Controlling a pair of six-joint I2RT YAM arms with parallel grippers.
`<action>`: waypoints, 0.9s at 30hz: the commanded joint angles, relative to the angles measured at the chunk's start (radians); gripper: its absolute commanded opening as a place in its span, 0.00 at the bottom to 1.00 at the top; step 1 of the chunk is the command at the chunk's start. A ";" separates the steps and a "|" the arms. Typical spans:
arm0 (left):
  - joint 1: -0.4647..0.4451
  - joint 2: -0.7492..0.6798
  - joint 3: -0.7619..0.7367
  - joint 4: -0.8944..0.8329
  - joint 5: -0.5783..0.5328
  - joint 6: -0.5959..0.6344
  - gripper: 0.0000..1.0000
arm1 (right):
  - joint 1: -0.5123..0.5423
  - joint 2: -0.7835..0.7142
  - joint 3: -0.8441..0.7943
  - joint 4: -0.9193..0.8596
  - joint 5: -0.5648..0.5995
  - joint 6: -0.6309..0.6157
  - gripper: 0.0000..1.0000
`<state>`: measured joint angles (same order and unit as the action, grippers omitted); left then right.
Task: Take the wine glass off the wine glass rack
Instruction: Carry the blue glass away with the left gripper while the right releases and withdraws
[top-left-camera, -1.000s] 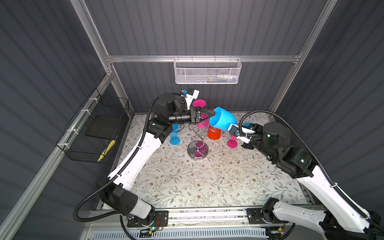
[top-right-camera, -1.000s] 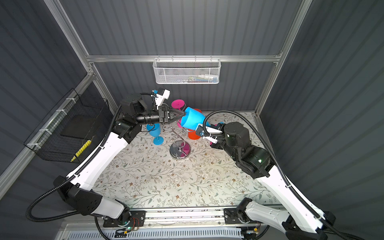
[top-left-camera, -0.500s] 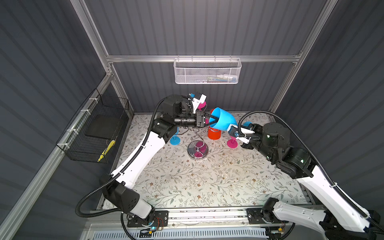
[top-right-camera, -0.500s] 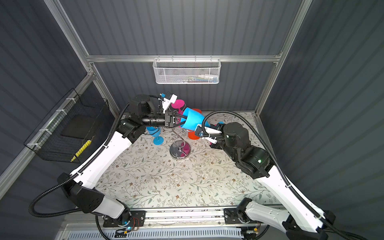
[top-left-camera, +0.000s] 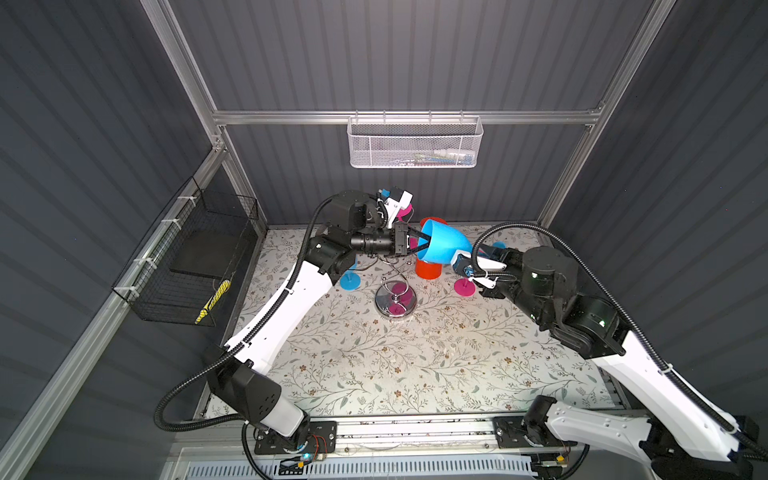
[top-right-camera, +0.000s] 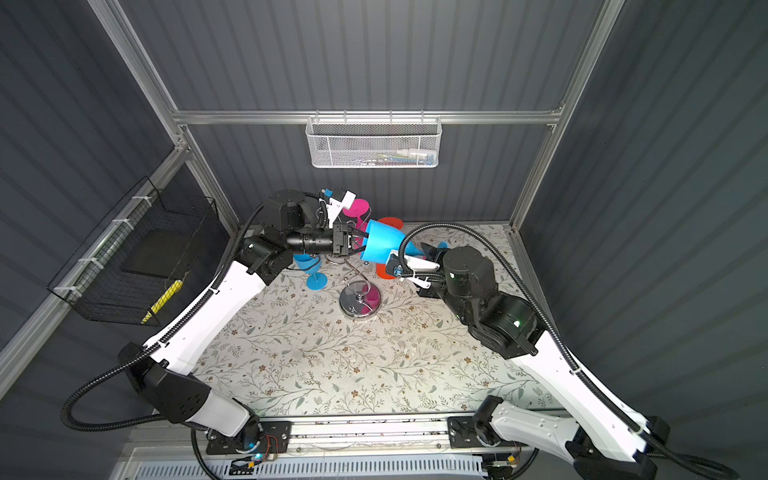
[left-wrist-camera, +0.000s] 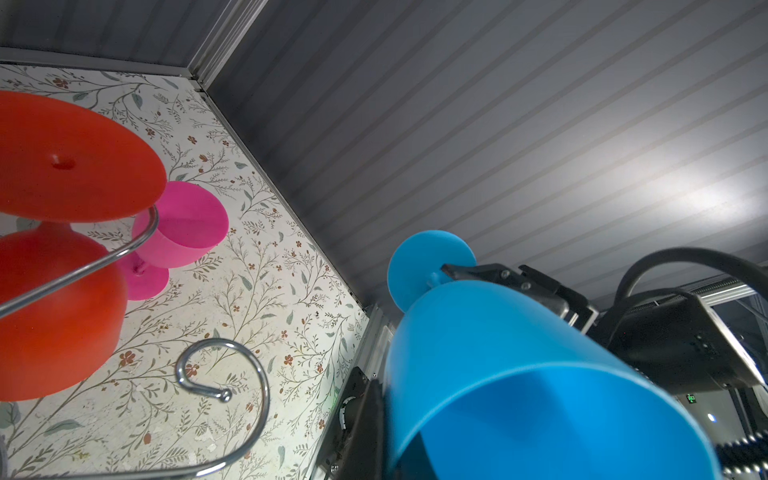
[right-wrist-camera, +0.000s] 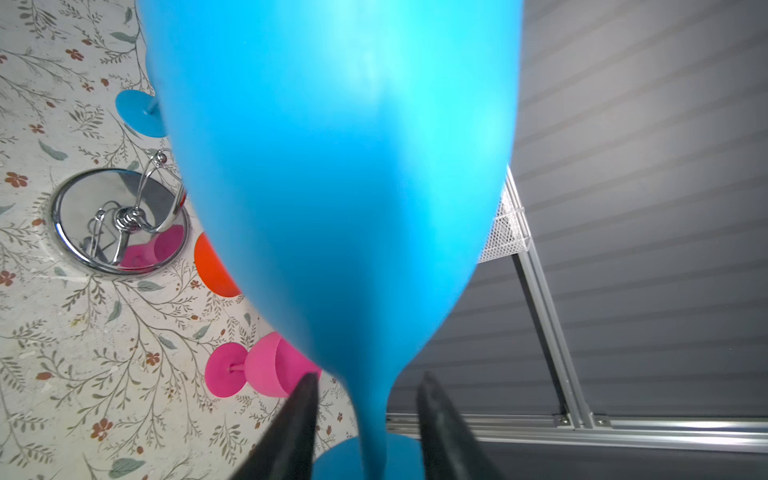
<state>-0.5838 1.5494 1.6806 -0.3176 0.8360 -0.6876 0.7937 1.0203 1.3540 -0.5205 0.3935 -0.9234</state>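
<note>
Step in hand: a hand-over in mid-air, by my judgement. The blue wine glass (top-left-camera: 444, 247) is already clear of the wine glass rack (top-left-camera: 395, 298) and lies tilted between the two arms, bowl toward the left arm, foot toward the right.
Right gripper (right-wrist-camera: 368, 419): released. In the right wrist view its two dark fingers (right-wrist-camera: 299, 415) stand apart on either side of the blue stem with daylight between them and the stem, so it grasps nothing, though the stem lies between its jaws.
Wine glass rack: its mirror base sits on the tabletop (top-left-camera: 374, 374), below and in front of the held glass; an orange glass (left-wrist-camera: 58, 291) hangs upside down from one chrome arm, and the scroll-tipped arm (left-wrist-camera: 224, 374) nearest the left wrist camera is bare.
Left gripper (top-left-camera: 417, 245): clenched on the rim of the blue bowl, one finger inside and one outside as the top views show it; it appears to carry the glass alone.
Next move calls for: the right arm drawing back along the stem without knocking the foot, then the left arm bringing the glass to the top of the rack's arms, as if to hang it there.
Farther off: a pink glass (left-wrist-camera: 183, 232) stands on the tabletop near the back wall.
</note>
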 joint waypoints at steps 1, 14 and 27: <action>-0.005 -0.017 0.018 0.027 0.020 0.010 0.00 | 0.002 -0.019 -0.008 0.057 0.016 0.012 0.95; 0.021 -0.105 -0.029 0.209 -0.205 0.035 0.00 | 0.004 -0.087 -0.041 0.127 -0.016 0.095 0.99; 0.022 -0.394 -0.108 0.103 -0.897 0.499 0.00 | 0.005 -0.126 -0.075 0.155 -0.015 0.120 0.99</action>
<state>-0.5678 1.1957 1.5990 -0.2066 0.1539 -0.3374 0.7940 0.9016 1.2888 -0.4084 0.3820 -0.8215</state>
